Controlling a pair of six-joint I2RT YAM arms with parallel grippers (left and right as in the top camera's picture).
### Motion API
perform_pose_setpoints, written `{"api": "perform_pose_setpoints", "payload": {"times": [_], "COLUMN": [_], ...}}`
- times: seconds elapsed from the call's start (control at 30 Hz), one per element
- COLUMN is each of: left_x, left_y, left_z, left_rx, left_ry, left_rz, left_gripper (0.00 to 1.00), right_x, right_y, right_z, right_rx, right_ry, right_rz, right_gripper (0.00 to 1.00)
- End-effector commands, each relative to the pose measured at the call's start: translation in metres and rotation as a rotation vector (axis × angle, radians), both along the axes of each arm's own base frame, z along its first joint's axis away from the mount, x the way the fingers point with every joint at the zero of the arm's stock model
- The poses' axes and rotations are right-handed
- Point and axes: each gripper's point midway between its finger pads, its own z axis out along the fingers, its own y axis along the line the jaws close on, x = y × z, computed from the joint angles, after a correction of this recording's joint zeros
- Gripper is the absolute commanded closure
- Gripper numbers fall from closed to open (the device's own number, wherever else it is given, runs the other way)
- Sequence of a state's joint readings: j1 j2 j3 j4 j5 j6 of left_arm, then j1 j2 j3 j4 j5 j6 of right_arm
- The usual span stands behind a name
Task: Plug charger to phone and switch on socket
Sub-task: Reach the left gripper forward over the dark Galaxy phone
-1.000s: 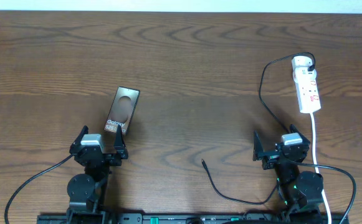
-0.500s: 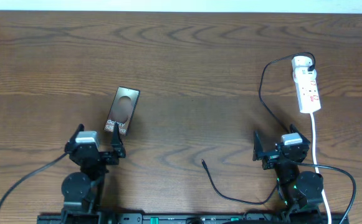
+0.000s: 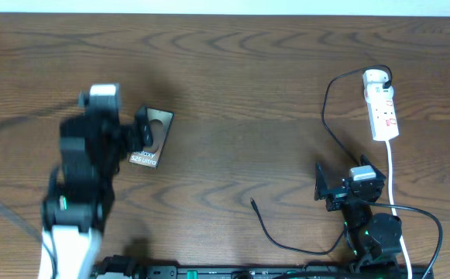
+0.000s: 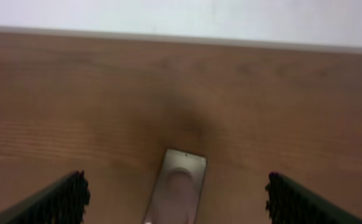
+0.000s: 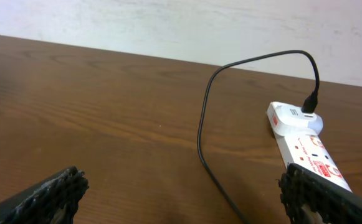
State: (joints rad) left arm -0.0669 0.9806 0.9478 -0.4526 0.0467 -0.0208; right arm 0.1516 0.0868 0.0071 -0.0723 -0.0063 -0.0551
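Left claw (image 4: 177, 194) has swung over the phone (image 3: 153, 139), wide open, empty, seemingly lining up a grasp; right claw (image 5: 184, 185) likewise open.

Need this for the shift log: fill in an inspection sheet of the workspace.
Surface: brown wood-grain table.
Job's things: phone lies flat, left; socket far right; charger plugged in there, its free tip on the table, apart from phone.
Clutter: nothing seen.
Tools: left tool open above phone, blurred overhead; right tool open, empty.
Cables: white cord runs from socket toward the near edge.
Surroundings: pale wall behind table.
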Motion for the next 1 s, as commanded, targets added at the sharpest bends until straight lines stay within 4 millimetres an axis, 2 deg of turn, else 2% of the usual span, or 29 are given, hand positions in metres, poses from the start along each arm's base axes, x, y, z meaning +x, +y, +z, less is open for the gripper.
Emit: {"api": "perform_pose_setpoints", "payload": {"times": [0.0,0.13,0.3,0.43,0.57,0.83,0.87,0.93,0.97], "left_x": [0.032,0.056,0.068,0.069,0.067,0.053,0.051,0.047,0.045], "left_y": [-0.008,-0.015,-0.016,-0.016,-0.016,-0.015,-0.015,-0.015,-0.015], "left_z": [0.012,-0.003,-0.036,-0.061,-0.077,-0.105,-0.108,-0.116,-0.119], "left_rx": [0.017,0.027,0.028,0.028,0.027,0.029,0.029,0.031,0.032], "left_ry": [0.110,0.304,0.468,0.545,0.599,0.728,0.739,0.760,0.768], "left_rz": [-0.059,-0.104,-0.105,-0.105,-0.103,-0.103,-0.103,-0.106,-0.107], "left_gripper": [0.11,0.11,0.11,0.11,0.11,0.11,0.15,0.34,0.48], "right_x": [0.000,0.000,0.000,0.000,0.000,0.000,0.000,0.000,0.000], "right_y": [-0.003,-0.003,-0.003,-0.003,-0.003,-0.003,-0.003,-0.003,-0.003], "right_z": [-0.002,-0.002,-0.002,-0.002,-0.002,-0.002,-0.002,-0.002,-0.002], "right_rx": [0.004,0.004,0.004,0.004,0.004,0.004,0.004,0.004,0.004], "right_ry": [0.005,0.005,0.005,0.006,0.005,0.005,0.006,0.005,0.005], "right_rz": [-0.016,-0.016,-0.016,-0.016,-0.016,-0.016,-0.016,-0.016,-0.016], "right_gripper": [0.01,0.01,0.01,0.01,0.01,0.01,0.01,0.01,0.01]}}
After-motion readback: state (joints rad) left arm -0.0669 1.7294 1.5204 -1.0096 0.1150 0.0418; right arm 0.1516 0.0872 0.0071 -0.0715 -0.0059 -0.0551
